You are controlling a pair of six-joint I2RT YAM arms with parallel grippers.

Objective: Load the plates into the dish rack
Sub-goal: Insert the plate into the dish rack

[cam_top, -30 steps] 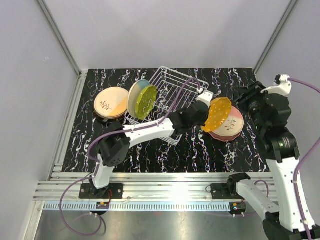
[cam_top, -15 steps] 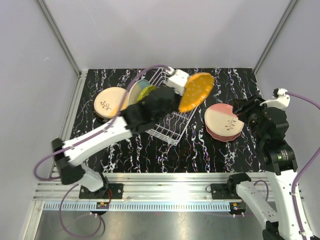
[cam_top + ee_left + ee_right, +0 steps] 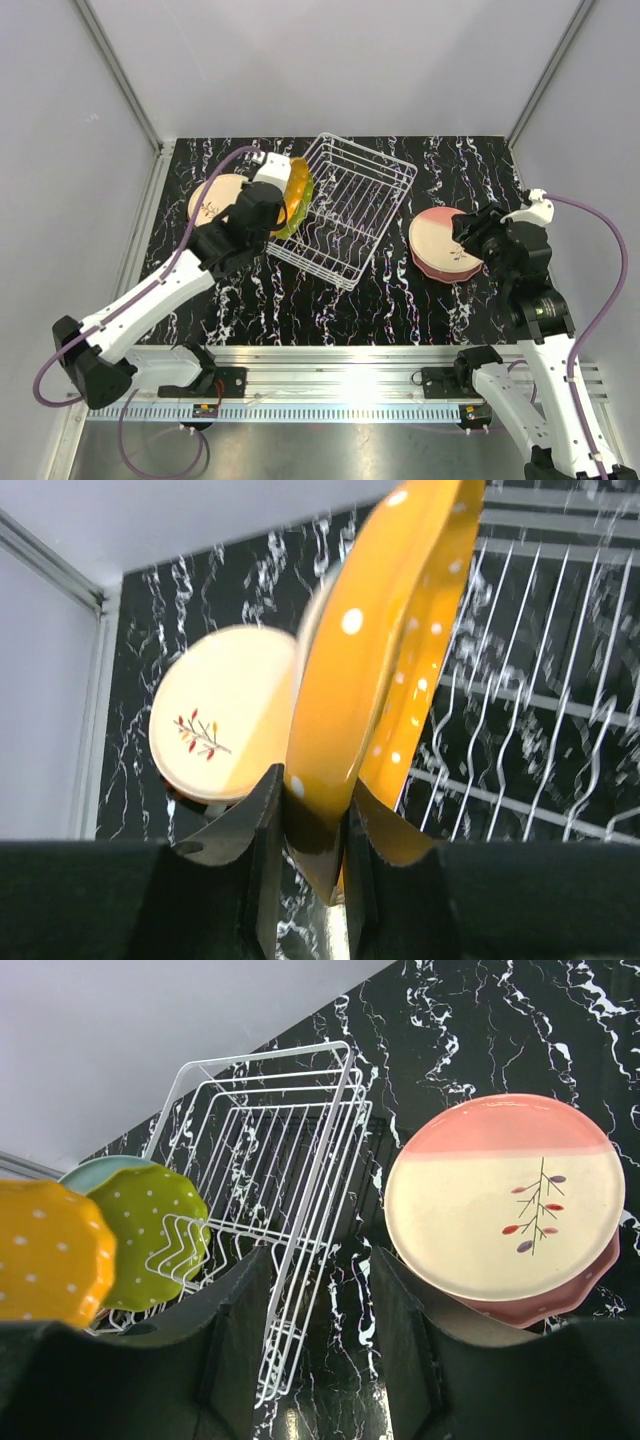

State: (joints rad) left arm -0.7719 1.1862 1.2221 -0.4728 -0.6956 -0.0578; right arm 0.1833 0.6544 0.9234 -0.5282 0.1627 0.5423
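There's the orange plate [image 3: 385, 650] up on edge at the left end of the dish rack [image 3: 355, 205], faces turned along the rack's length. The left end effector [image 3: 312, 795] pinches its rim. The right end effector [image 3: 318, 1270] gapes empty over the bench [image 3: 400, 300], right side.

The top camera looks steeply down on the whole table [image 3: 400, 310]; both wrist cameras, nearer, share the dish rack [image 3: 270, 1170].
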